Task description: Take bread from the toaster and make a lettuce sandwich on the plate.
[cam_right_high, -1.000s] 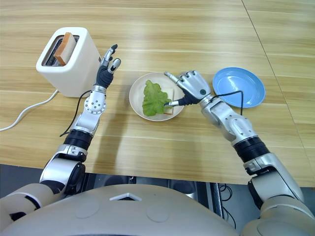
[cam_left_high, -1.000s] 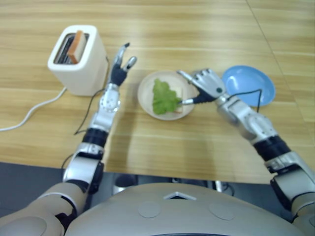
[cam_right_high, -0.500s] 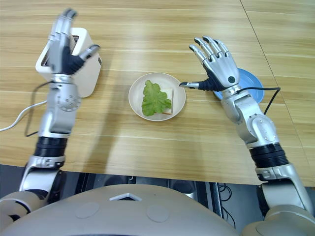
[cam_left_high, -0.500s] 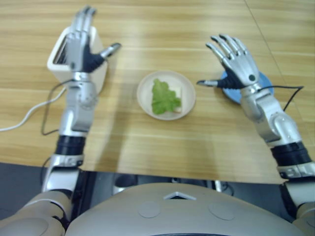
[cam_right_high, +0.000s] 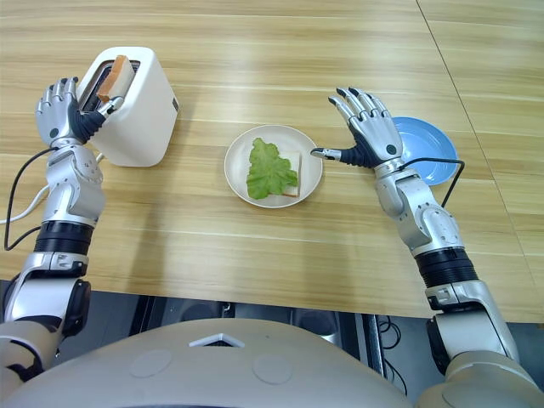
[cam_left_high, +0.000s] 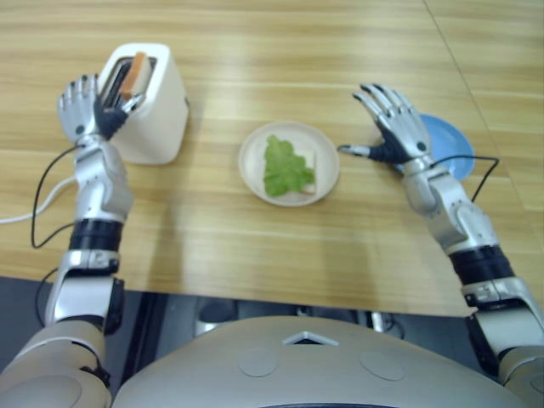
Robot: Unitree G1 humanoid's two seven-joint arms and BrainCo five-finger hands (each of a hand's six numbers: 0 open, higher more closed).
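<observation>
A white toaster (cam_right_high: pixel 134 106) stands at the left with one slice of bread (cam_right_high: pixel 118 75) sticking up from a slot. My left hand (cam_right_high: pixel 61 110) hovers just left of the toaster, fingers spread, holding nothing. A cream plate (cam_right_high: pixel 314 167) in the middle carries a bread slice (cam_right_high: pixel 291 174) with a lettuce leaf (cam_right_high: pixel 267 170) on top. My right hand (cam_right_high: pixel 367 133) is open to the right of the plate, fingers spread, thumb pointing at the plate's rim.
A blue plate (cam_right_high: pixel 427 157) lies behind my right hand. The toaster's white cord (cam_right_high: pixel 21 208) trails off the left edge. A black cable (cam_right_high: pixel 442 170) runs along my right wrist. Bare wooden table (cam_right_high: pixel 280 51) stretches beyond the plates.
My left hand has dropped from above the toaster to its left side. My right hand has come down lower, staying beside the plate.
</observation>
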